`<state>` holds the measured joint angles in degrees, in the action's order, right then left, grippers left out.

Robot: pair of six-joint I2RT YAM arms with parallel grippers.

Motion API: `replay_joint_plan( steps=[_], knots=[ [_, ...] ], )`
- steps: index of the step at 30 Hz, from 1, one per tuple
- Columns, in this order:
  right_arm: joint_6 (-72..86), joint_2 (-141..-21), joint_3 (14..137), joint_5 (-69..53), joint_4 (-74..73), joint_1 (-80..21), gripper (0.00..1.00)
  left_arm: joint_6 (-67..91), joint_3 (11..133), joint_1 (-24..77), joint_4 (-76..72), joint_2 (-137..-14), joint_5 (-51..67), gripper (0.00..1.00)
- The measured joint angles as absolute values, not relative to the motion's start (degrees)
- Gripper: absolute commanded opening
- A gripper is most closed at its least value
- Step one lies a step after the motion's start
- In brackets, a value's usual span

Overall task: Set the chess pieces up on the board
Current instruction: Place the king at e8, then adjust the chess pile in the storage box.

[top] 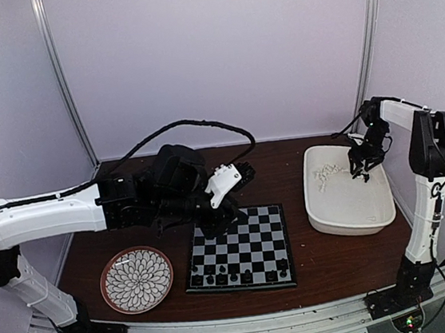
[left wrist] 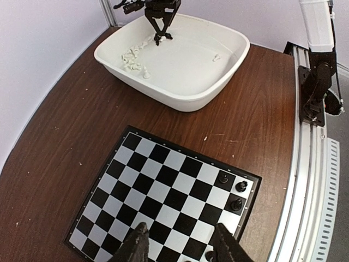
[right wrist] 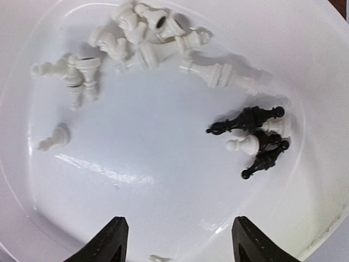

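Observation:
The board [top: 246, 236] lies at the table's middle front, with several black chess pieces [top: 233, 277] standing along its near row. In the left wrist view the board [left wrist: 158, 185] shows three black pieces [left wrist: 236, 205] at one corner. My left gripper [left wrist: 182, 241] hovers open and empty over the board's far left part [top: 222, 215]. My right gripper [right wrist: 177, 236] is open and empty above the white tub's floor [right wrist: 152, 164]. Several white pieces [right wrist: 147, 33] lie tipped in a heap. A few black pieces [right wrist: 251, 120] and a white pawn [right wrist: 244, 145] lie to the right.
The white rectangular tub [top: 350, 224] stands at the right, also seen in the left wrist view [left wrist: 180, 101] with my right gripper [left wrist: 160, 37] in it. A round flower-patterned plate [top: 136, 279] sits left of the board. A metal rail [top: 249, 332] runs along the near edge.

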<state>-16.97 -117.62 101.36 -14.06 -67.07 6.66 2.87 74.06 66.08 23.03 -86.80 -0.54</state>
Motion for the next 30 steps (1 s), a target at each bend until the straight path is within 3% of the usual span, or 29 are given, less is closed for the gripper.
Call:
replay_joint_plan(
  steps=[12, 17, 30],
  knots=[
    [-13.5, -128.4, 114.9, -7.2, -63.7, 6.7, 0.47, 5.6, 70.5, 66.1, 20.5, -86.8, 2.8, 0.41],
    [-13.5, -130.7, 114.9, -6.3, -63.2, 6.7, 0.42, 6.2, 70.5, 66.1, 19.8, -86.8, 2.9, 0.41],
    [-13.8, -130.5, 109.3, -4.0, -58.7, 5.9, 0.41, 6.5, 70.5, 66.1, 19.5, -88.7, 3.8, 0.40]
  ],
)
